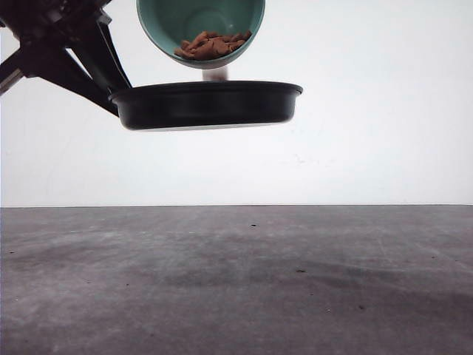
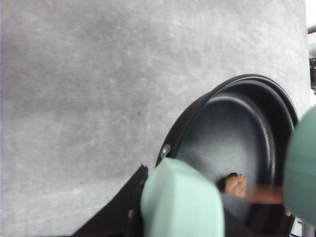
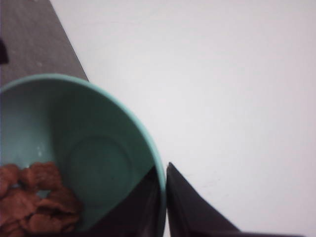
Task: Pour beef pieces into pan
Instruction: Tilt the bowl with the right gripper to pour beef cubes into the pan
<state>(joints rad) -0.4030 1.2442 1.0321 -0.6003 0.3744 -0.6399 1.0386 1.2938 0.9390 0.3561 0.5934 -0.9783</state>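
My left gripper (image 1: 112, 95) holds the black pan (image 1: 207, 105) level in the air, shut on its mint-green handle (image 2: 181, 202). Above the pan hangs a teal bowl (image 1: 199, 21), tipped toward it, with the beef pieces (image 1: 212, 46) heaped at its lower lip. A blurred piece (image 1: 215, 73) drops between bowl and pan. One beef piece (image 2: 236, 185) lies inside the pan (image 2: 237, 128), and a blurred streak runs beside it. My right gripper (image 3: 164, 192) is shut on the bowl's rim (image 3: 148, 143), one finger inside and one outside. The heap of beef pieces (image 3: 34, 200) sits low in the bowl.
The grey tabletop (image 1: 236, 281) lies well below the pan, with a plain white wall behind it. The left arm's dark links (image 1: 66, 52) reach in from the upper left.
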